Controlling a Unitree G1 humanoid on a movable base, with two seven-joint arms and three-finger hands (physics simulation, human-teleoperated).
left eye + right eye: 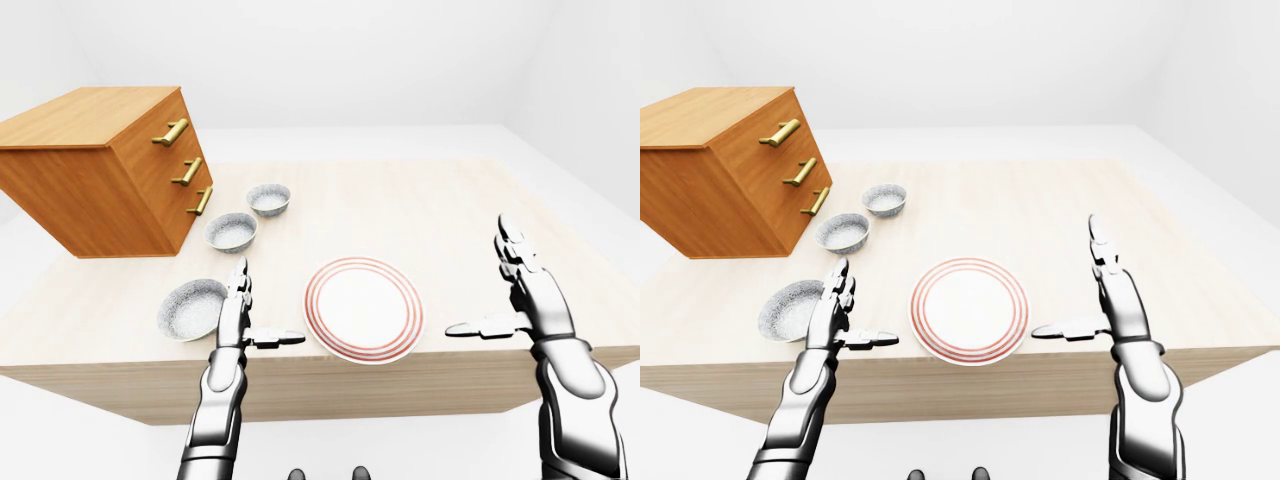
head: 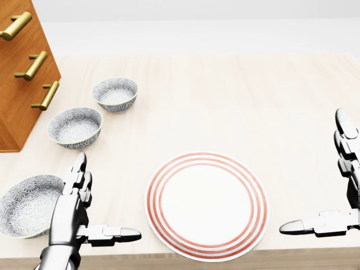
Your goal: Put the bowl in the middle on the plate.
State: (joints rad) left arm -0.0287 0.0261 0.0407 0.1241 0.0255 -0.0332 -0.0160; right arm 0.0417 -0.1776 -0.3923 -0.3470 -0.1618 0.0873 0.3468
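Observation:
Three patterned bowls stand in a slanted row at the left of the head view. The middle bowl (image 2: 75,127) sits between a smaller bowl (image 2: 115,94) above it and a wider bowl (image 2: 28,205) below it. A white plate (image 2: 207,206) with red rings lies at the lower centre. My left hand (image 2: 107,197) is open, just right of the wide bowl and below the middle bowl, touching nothing. My right hand (image 2: 314,171) is open at the right edge, clear of the plate's right rim and holding nothing.
A wooden drawer chest (image 2: 22,67) with brass handles stands at the upper left, close to the bowls. The light wooden table (image 2: 236,101) stretches wide above and right of the plate. Its near edge runs along the bottom of the head view.

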